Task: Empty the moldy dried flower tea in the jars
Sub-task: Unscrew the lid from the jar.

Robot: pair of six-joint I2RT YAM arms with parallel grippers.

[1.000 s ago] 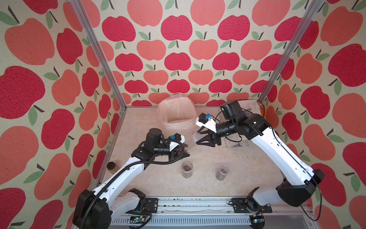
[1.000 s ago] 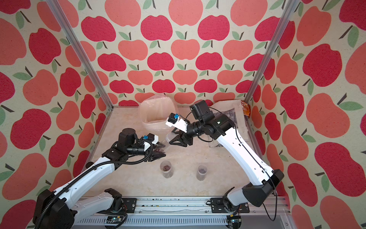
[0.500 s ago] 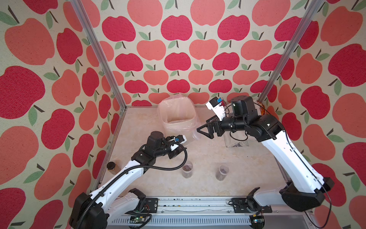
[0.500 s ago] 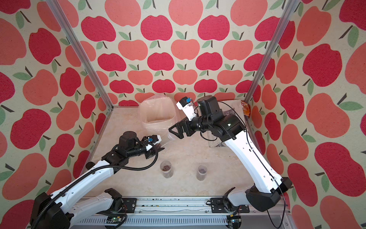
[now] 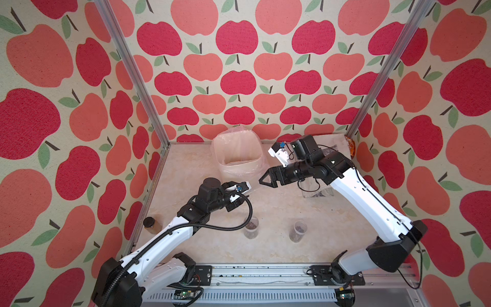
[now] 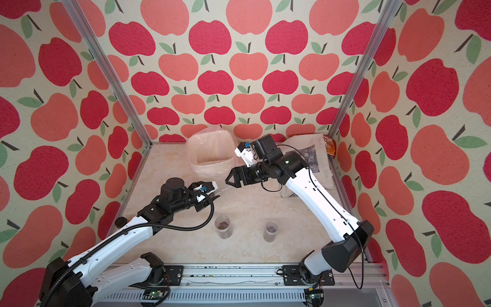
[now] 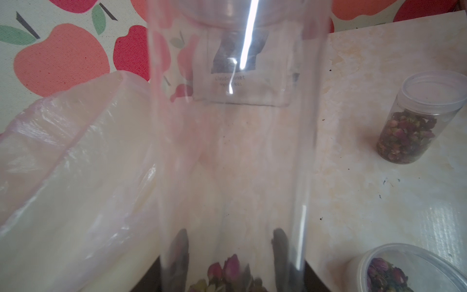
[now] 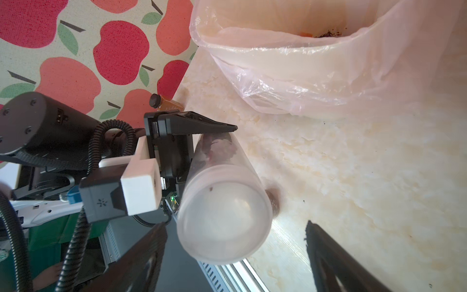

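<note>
One jar (image 8: 222, 207) in left end effector (image 5: 243, 198), right end effector (image 5: 266, 183) open at its lid

Left pincer (image 5: 243, 198) clamped on a jar, right pincer (image 5: 266, 183) spread open, facing each other

Figure: lined cream bin (image 5: 239, 170) at my twelve o'clock; printed sheet (image 5: 334, 141) and orange packet (image 5: 351, 148) at one o'clock; black-capped amber bottle (image 5: 151, 225) at ten o'clock, beside the apple-patterned wall (image 5: 79, 159).
</note>
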